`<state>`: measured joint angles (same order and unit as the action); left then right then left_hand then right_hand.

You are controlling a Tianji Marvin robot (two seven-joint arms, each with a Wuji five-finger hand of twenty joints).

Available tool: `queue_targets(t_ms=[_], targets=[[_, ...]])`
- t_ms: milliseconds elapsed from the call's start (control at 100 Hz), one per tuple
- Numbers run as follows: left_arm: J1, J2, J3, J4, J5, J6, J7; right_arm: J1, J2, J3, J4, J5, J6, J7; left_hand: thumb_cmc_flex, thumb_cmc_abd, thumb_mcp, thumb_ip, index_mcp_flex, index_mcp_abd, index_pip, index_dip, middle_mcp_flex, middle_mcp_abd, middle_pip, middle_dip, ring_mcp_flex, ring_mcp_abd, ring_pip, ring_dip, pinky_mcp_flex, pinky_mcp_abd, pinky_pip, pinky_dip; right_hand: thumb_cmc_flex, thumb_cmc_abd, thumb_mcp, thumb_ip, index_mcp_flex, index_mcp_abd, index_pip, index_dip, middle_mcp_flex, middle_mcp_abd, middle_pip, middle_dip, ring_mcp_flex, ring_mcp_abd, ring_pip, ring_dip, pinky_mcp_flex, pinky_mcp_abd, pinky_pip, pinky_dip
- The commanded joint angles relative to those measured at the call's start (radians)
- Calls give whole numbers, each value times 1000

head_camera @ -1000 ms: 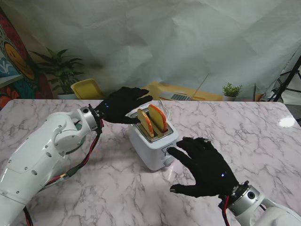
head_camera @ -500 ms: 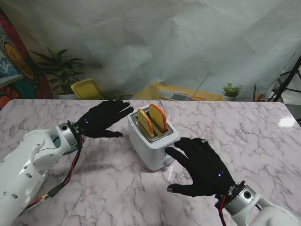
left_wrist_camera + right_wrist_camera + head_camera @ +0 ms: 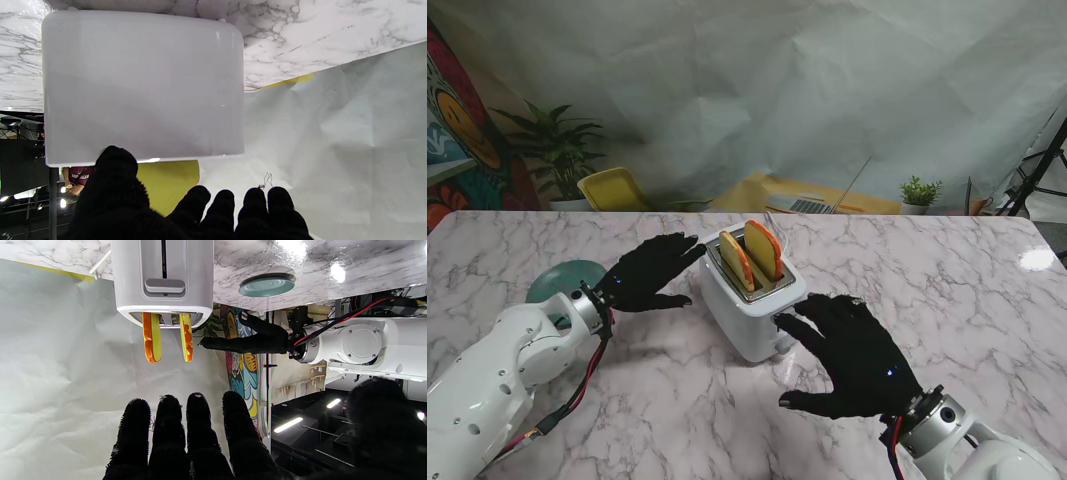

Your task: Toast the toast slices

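While two toast slices [image 3: 752, 256] stood in the white toaster [image 3: 749, 310], the left hand [image 3: 649, 270] and right hand [image 3: 852, 352] flanked it, spread wide, holding nothing.

Open marble either side of the toaster, both robot hands close in

The white boxy toaster [image 3: 749, 300] with two orange-crusted toast slices [image 3: 752, 255] standing out of its slots blocks the middle of the white marble desk [image 3: 947, 270]; the left robot hand [image 3: 649, 270] hovers just beside its left wall, the right robot hand [image 3: 852, 350] near its lever face, fingers spread; a teal round dish [image 3: 555, 282] lies behind the left arm; the desk's right side lies bare
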<state>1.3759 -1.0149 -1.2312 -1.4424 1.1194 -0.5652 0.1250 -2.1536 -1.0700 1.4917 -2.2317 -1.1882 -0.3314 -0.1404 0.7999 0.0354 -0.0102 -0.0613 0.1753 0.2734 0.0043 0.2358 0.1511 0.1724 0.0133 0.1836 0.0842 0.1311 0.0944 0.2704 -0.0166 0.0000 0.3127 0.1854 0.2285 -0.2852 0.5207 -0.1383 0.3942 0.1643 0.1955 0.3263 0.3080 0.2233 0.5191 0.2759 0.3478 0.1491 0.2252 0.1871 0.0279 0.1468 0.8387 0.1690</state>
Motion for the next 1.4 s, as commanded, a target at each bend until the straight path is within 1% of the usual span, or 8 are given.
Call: queue_targets(t_ms=[0,160,290,440,710,950,1120,1390], targets=[[-12,-9,19,21,-9,13,-12,-3,1,-3,5,-1,6,1,-3,42,-20,15,-38,18,-8,5,-58,16,-23,-15,-46,17,-33,-13,-6,-24,-40,-22,-13,27,-8,23,9,31,-19,15,-21,16,-23,-10,-26,-5,-41,-21,-15,-28,-21,-14],[-36,-12,61,51,-23,34,-3,1,5,-9,18,-10,6,12,10,44,-20,16,-40,17,-5,23,-56,11,-20,-7,-45,19,-36,-13,-4,-22,-50,-20,-6,27,-4,24,11,32,-17,15,-16,15,-21,-9,-20,-6,-39,-20,-12,-29,-20,-13],[-44,-12,78,59,-27,35,-2,13,9,-22,43,-26,13,24,21,43,-20,17,-39,14,0,41,-54,9,-16,5,-43,17,-35,-12,-3,-22,-52,-16,0,27,1,25,13,31,-15,16,-13,13,-20,-8,-17,-8,-38,-20,-9,-29,-18,-12],[-45,-10,85,61,-22,28,-5,31,12,-44,72,-30,34,30,28,43,-20,19,-41,12,4,61,-53,6,-13,19,-40,17,-30,-10,-1,-22,-51,-11,2,23,8,25,15,32,-13,16,-10,9,-18,-7,-13,-9,-38,-19,-7,-30,-17,-11],[-42,-8,81,55,-26,20,-26,88,19,-87,123,-42,49,52,33,44,-21,20,-38,8,15,89,-50,3,-5,43,-34,15,-20,-9,2,-25,-45,-4,1,20,30,24,20,31,-6,18,-1,7,-12,-4,-3,-12,-35,-18,-2,-33,-13,-8],[-31,-6,73,50,-20,14,-36,172,24,-157,206,-52,85,30,39,50,-20,21,-35,4,24,105,-50,-2,4,74,-27,13,-5,-11,3,-27,-37,-2,-3,21,54,23,17,34,0,18,1,4,-4,0,5,-15,-31,-16,5,-38,-6,-4],[-27,-6,72,45,-21,15,-41,235,25,-200,277,-58,118,-14,42,50,-21,21,-35,3,25,109,-50,-4,4,86,-26,13,0,-15,2,-28,-34,-2,-14,17,80,21,14,35,6,18,-5,4,8,6,8,-18,-26,-12,7,-40,2,1],[-25,-5,69,46,-16,12,-36,281,23,-234,347,-30,146,-21,44,52,-21,22,-36,4,26,113,-49,-3,2,95,-25,13,5,-19,2,-29,-31,-4,-24,12,106,17,11,37,17,18,-8,2,19,10,9,-21,-20,-9,5,-42,7,6]])
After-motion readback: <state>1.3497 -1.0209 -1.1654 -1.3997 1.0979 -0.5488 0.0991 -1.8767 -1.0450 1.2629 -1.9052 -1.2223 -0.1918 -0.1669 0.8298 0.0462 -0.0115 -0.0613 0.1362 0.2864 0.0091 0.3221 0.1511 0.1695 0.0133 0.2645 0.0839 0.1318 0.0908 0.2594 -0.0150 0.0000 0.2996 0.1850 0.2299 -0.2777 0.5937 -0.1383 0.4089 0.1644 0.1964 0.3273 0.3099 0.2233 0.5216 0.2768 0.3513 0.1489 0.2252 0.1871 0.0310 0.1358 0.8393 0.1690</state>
